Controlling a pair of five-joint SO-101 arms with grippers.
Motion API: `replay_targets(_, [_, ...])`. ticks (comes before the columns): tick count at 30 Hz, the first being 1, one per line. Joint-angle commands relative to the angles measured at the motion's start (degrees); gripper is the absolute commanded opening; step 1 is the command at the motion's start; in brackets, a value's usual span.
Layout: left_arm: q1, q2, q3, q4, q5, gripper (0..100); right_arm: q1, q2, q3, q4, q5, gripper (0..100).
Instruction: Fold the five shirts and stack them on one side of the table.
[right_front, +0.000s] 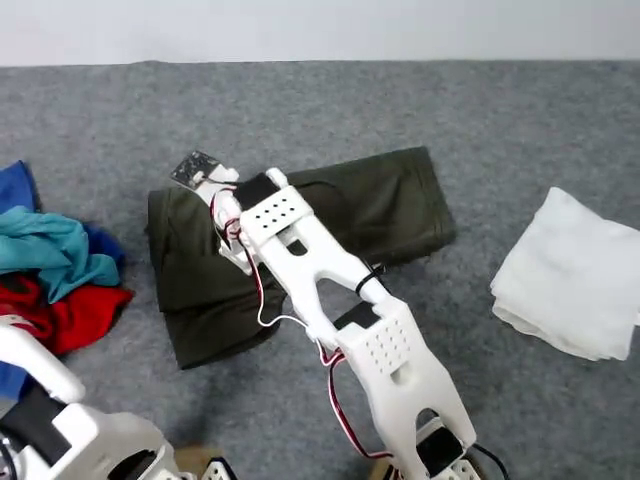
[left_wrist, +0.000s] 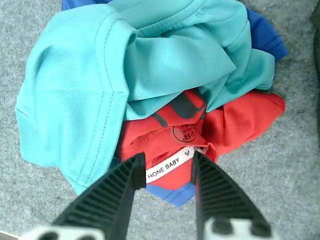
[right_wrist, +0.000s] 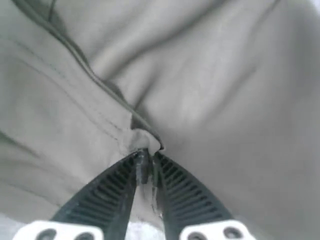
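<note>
Fingers of my right gripper close tight on a ridge of the olive shirt, pinching a seam edge between them. That shirt lies half-folded and rumpled at the middle of the grey worktop, my right arm stretched over it. One white shirt sits folded well apart on my right side, so I judge this to be the second of five, mid-fold. On my left, a teal shirt, a red shirt and a blue shirt lie in a heap, my left gripper hanging over them with fingers parted and holding nothing. Next, I reckon, the pinched edge must be lifted and carried across the cloth without slipping, then smoothed flat before joining the white one.
</note>
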Motion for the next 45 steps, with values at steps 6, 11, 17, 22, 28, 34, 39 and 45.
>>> replay_targets(6, [-0.09,-2.37,-0.22,1.32,0.35,15,-2.59,-9.45,-1.76,11.82,6.59,1.0])
replay_targets(11, [-0.09,-2.37,-0.22,1.32,0.35,15,-5.32,-9.71,-1.49,20.35,6.59,1.0])
replay_targets(17, [-0.09,-2.37,-0.22,1.32,0.35,15,-8.04,-9.27,2.81,20.44,6.86,1.0])
replay_targets(22, [0.00,-2.29,-0.22,1.32,0.26,15,-9.01,-9.19,5.63,20.35,8.62,2.8])
replay_targets(28, [1.93,-2.29,0.84,1.23,0.18,15,-9.01,-12.70,4.13,20.44,5.98,14.7])
replay_targets(34, [2.55,-2.29,1.27,0.79,0.09,15,-8.31,-16.75,-0.09,17.80,5.10,17.0])
replay_targets(39, [2.46,-2.37,1.27,0.44,0.09,15,-7.69,-13.58,-0.62,7.34,5.10,17.1])
replay_targets(45, [2.37,-2.37,1.27,0.44,0.09,15,-7.69,-6.02,-0.79,-0.84,5.10,17.0])
